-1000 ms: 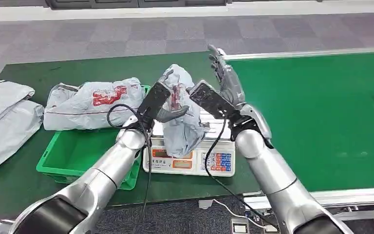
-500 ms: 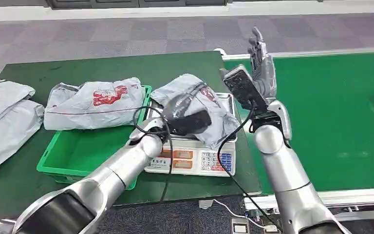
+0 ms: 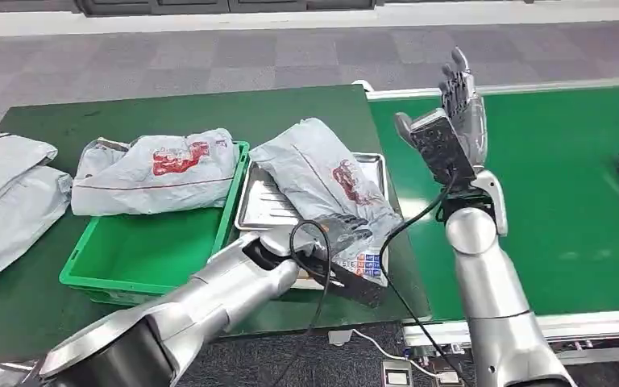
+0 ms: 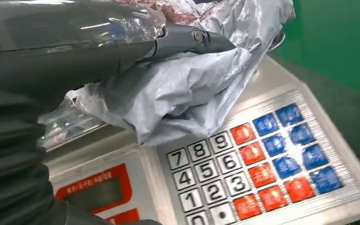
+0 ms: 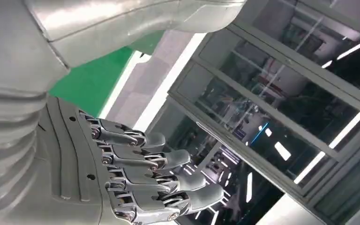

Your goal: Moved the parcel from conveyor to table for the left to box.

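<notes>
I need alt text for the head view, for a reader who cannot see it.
A grey parcel lies on a scale while the robot's left hand rests against its near edge. The right hand is raised, open, over the green conveyor.

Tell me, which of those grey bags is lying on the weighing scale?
The grey parcel with the red print touched by the left robot hand; another rests on the green crate, others on the table.

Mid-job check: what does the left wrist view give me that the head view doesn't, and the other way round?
Left wrist view alone: the numbers on the scale's keypad, legible, and the thumb lying against the parcel's crumpled plastic. Head view alone: the green bin, the conveyor belt, and the right hand raised with fingers apart, holding nothing. Both: the grey parcel lying on the scale, with the left hand at its near end.
</notes>
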Controlling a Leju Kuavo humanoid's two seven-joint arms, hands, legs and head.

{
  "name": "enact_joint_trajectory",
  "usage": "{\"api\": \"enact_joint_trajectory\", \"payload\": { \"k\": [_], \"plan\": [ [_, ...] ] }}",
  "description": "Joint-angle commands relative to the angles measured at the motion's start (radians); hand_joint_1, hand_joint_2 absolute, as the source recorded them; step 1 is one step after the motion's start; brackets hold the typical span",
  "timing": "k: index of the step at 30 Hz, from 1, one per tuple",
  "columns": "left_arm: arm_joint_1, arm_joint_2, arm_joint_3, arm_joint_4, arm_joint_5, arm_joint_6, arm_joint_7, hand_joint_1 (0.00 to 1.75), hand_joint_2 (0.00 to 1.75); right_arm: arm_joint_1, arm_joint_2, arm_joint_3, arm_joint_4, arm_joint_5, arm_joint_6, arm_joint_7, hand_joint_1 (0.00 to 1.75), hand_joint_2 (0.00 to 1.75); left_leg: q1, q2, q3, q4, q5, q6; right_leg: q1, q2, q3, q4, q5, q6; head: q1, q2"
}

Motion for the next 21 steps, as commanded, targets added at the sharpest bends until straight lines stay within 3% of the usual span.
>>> {"api": "enact_joint_trajectory", "payload": {
  "k": [1, 4, 5, 6, 10, 11, 15, 21],
  "plan": [
    [-0.039, 0.0, -0.1, 0.087, -0.003, -0.015, 0.005, 0.0, 1.75, -0.018, -0.013, -0.031, 0.018, -0.005, 0.01, 0.001, 0.0, 1.75, 0.0, 0.0, 0.001, 0.0, 0.0, 0.0, 0.0, 0.0, 0.001, -0.001, 0.0, 0.0, 0.0, 0.0],
    [-0.039, 0.0, -0.1, 0.087, -0.003, -0.015, 0.005, 0.0, 1.75, -0.018, -0.013, -0.031, 0.018, -0.005, 0.01, 0.001, 0.0, 1.75, 0.0, 0.0, 0.001, 0.0, 0.0, 0.0, 0.0, 0.0, 0.001, 0.0, 0.0, 0.0, 0.0, 0.0],
    [-0.031, -0.001, -0.088, 0.1, 0.005, -0.043, 0.055, 0.0, 1.75, -0.03, -0.015, -0.02, 0.028, -0.037, 0.049, -0.02, 0.0, 1.75, 0.0, 0.0, 0.002, -0.001, 0.0, 0.0, 0.0, 0.0, 0.002, -0.002, 0.0, 0.0, 0.0, 0.0],
    [-0.012, 0.015, -0.084, 0.092, -0.001, -0.011, 0.059, 1.34, 1.75, -0.051, -0.011, -0.01, 0.047, -0.041, 0.051, -0.021, 0.0, 1.75, 0.0, 0.0, 0.001, -0.001, 0.0, 0.001, 0.0, 0.0, 0.002, -0.001, 0.0, 0.0, 0.0, 0.0],
    [0.004, 0.025, -0.079, 0.099, -0.007, 0.025, 0.057, 1.34, 1.75, -0.06, -0.002, -0.002, 0.049, -0.044, 0.045, -0.014, 0.0, 1.75, 0.0, 0.004, 0.003, -0.002, 0.0, 0.0, -0.001, 0.004, 0.003, -0.002, 0.001, 0.0, 0.0, 0.0],
    [0.009, 0.028, -0.06, 0.085, -0.008, 0.128, 0.094, 1.75, 1.75, -0.049, -0.004, -0.005, 0.035, -0.043, 0.037, -0.01, 0.0, 1.75, 0.0, 0.003, 0.003, -0.002, 0.0, 0.0, -0.001, 0.003, 0.002, -0.002, 0.001, 0.0, 0.0, 0.0],
    [0.019, 0.02, 0.005, 0.074, 0.003, 0.279, 0.123, 1.75, 1.75, -0.01, -0.022, 0.004, -0.006, -0.04, 0.042, -0.01, 0.0, 1.75, 0.0, 0.001, 0.004, -0.003, 0.0, 0.0, 0.0, 0.001, 0.005, -0.003, 0.001, 0.0, 0.0, 0.0],
    [0.018, 0.024, 0.026, 0.067, 0.006, 0.322, 0.118, 1.75, 1.75, -0.018, -0.021, 0.01, 0.01, -0.04, 0.045, -0.01, 0.0, 1.75, 0.0, 0.001, 0.003, -0.001, 0.0, 0.001, 0.0, 0.001, 0.003, -0.002, 0.0, 0.0, 0.0, 0.0]
  ]
}}
